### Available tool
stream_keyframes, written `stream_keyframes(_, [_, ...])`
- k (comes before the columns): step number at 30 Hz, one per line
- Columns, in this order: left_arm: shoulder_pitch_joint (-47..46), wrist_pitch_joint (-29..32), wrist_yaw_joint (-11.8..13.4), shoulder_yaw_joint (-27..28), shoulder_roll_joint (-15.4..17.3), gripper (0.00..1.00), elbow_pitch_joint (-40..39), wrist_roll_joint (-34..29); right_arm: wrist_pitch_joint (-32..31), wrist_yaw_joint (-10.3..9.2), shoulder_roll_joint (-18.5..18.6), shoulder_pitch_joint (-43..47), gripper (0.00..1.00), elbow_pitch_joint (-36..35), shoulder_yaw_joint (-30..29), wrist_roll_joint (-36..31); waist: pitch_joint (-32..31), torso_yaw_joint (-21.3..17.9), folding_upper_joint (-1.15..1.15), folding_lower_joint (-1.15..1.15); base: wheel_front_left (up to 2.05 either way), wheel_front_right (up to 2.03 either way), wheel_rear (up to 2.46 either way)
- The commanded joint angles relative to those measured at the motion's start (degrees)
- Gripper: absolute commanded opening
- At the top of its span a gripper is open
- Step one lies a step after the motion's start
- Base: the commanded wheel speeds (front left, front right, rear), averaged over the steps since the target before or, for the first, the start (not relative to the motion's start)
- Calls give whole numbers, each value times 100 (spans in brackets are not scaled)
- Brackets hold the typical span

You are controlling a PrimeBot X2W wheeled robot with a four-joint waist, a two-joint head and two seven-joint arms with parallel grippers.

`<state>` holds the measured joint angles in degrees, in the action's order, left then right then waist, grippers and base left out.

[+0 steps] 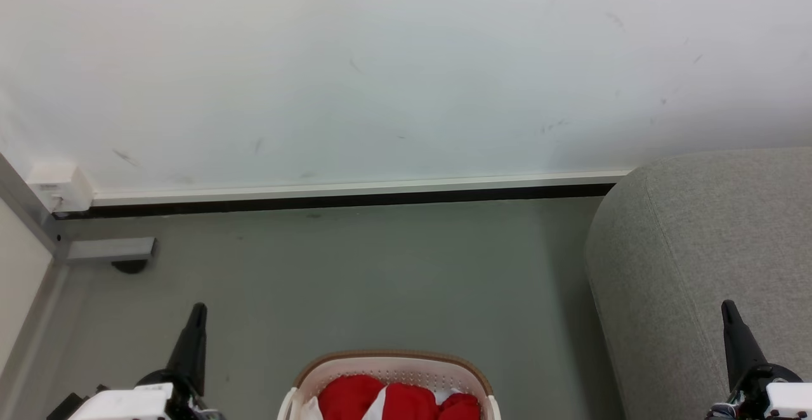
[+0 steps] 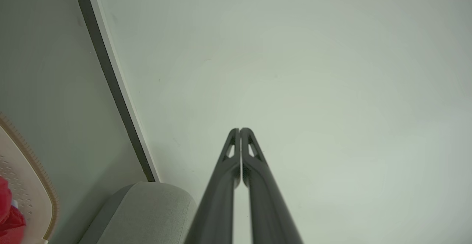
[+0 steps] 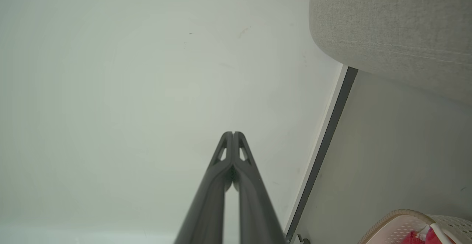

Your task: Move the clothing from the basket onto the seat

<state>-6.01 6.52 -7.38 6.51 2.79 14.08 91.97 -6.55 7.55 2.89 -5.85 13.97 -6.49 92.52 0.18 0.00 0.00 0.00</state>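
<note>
Between left claw (image 1: 198, 312) and right claw (image 1: 729, 311), both closed, one basket (image 1: 396, 368) holds red clothing (image 1: 352, 398).

I see open floor (image 1: 355, 280) beyond the basket (image 1: 393, 364), seat (image 1: 704, 242) crowding my right — wall (image 1: 380, 58) closing the far side

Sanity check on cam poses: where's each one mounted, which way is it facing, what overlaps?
Head view: on the head, facing forward and down at floor and wall; basket with clothing bottom centre, seat right; left gripper lower left, right gripper lower right.
Left wrist view: on the left wrist, facing the wall along its shut fingers.
Right wrist view: on the right wrist, facing the wall along its shut fingers.
Shared: all three catch basket, seat and the dark baseboard.
</note>
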Motion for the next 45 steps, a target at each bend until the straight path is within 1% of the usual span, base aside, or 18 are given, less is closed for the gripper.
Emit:
stream_keyframes(1, [-49, 19, -26, 9, 13, 0, -8, 85, -6, -14, -1, -77, 0, 14, -16, -24, 0, 0, 0, 0, 0, 0, 0])
stream_keyframes(30, [-49, 19, -26, 9, 13, 0, -8, 85, -6, -14, -1, -77, 0, 14, -16, -25, 0, 0, 0, 0, 0, 0, 0])
stream_keyframes(31, [0, -2, 0, 1, 0, 100, -1, -1, 0, 0, 0, -1, 100, -1, 2, 1, 0, 0, 0, 0, 0, 0, 0])
stream_keyframes(34, [119, -6, 24, -14, -37, 100, 133, -10, 6, 0, -33, 107, 100, 131, 19, 1, 0, 0, 0, 0, 0, 0, 0])
stream_keyframes(41, [109, -216, 20, -155, -32, 100, -19, -97, 148, -1, -28, 153, 100, -87, 140, 4, 3, -20, 0, 0, 0, 0, 0])
stream_keyframes(45, [107, -327, 18, -185, -28, 100, -123, -284, 251, -1, -21, 157, 100, -202, 213, -58, 5, -50, 0, 0, 0, 0, 0])
